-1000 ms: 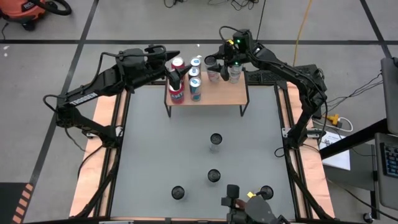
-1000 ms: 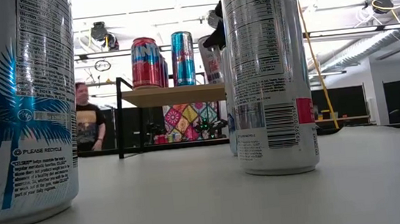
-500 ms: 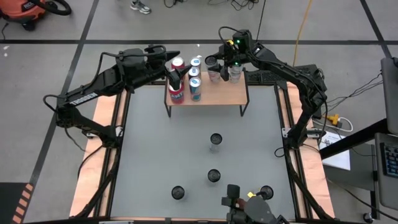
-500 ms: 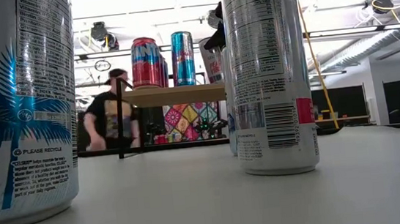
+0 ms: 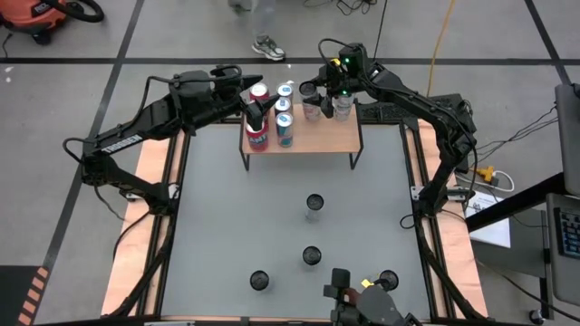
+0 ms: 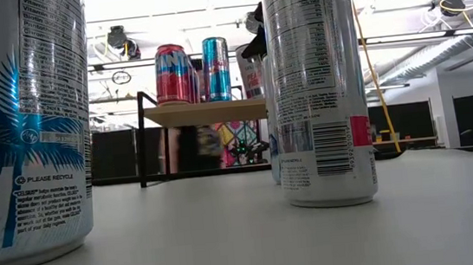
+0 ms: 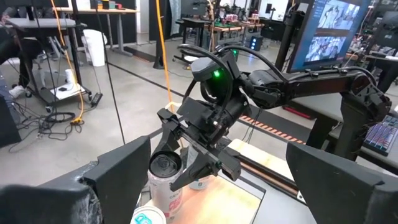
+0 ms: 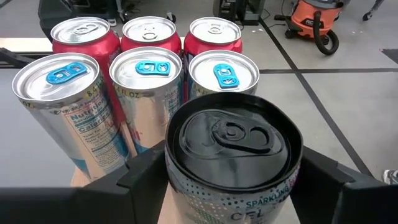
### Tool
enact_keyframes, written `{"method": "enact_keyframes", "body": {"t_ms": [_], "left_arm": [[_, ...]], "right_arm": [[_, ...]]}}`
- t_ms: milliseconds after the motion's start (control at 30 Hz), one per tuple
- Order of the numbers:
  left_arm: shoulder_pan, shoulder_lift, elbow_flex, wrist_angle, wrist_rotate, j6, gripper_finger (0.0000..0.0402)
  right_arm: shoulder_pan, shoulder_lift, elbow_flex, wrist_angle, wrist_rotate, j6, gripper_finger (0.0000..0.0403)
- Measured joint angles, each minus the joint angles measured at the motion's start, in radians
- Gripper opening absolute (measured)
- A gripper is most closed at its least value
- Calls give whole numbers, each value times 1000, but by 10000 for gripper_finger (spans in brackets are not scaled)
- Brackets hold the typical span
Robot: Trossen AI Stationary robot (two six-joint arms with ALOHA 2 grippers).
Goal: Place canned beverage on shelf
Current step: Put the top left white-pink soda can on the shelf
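The shelf (image 5: pixel 322 138) stands at the table's far edge, and several red and silver cans (image 8: pixel 146 68) stand upright on its wooden top. A black-topped can (image 8: pixel 233 146) stands upright beside them, with its base out of sight. My right gripper (image 8: pixel 236 180) is open, with one finger close on either side of this can; I see no hold. It also shows in the high view, my right gripper (image 5: pixel 315 98) over the shelf's middle. My left gripper (image 5: pixel 256 107) hangs wide open above the red cans (image 5: pixel 258 136) at the shelf's left end and holds nothing.
Several more cans stand upright on the grey table (image 5: pixel 217 217) nearer the front, among them one (image 5: pixel 314 204) mid-table and another (image 5: pixel 311 256) nearer. Two of them loom large in the low view, one on the left (image 6: pixel 18 127) and one in the middle (image 6: pixel 314 81). A person (image 5: pixel 258 27) walks beyond the far edge.
Both arms have kept still. Beyond the table's far edge a person has walked toward the right.
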Motion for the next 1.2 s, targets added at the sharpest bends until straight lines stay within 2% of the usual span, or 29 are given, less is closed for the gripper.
{"method": "enact_keyframes", "body": {"t_ms": [700, 1200], "left_arm": [[0, 0, 0, 0, 36, -2, 374], [0, 0, 0, 0, 53, -2, 374]], "right_arm": [[-1, -31, 0, -1, 27, 32, 258], [0, -34, 0, -73, 26, 38, 259]]}}
